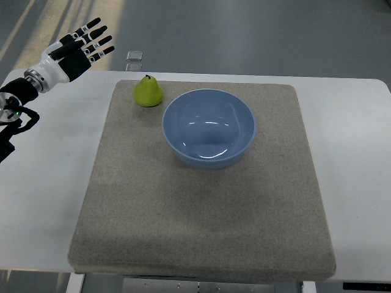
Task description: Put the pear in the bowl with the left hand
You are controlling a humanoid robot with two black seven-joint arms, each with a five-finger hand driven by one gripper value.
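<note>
On the far left part of the mat (201,220) stands the pear (148,91). It is yellow-green, it stands upright, and a small dark stem sticks up from its top. Just to its right sits the bowl (209,127), near the pear but not touching it as far as one can see. The bowl is light blue and round, and lights shine on its inside. The mat is gray-brown and square, and it lies on a white table (43,201). The left hand (78,50) is up in the far left corner, above the table's edge and well apart from the pear. Its fingers (91,25) are spread out straight and hold nothing. A small flat square thing (134,55) lies on the gray floor (256,30) past the table.
</note>
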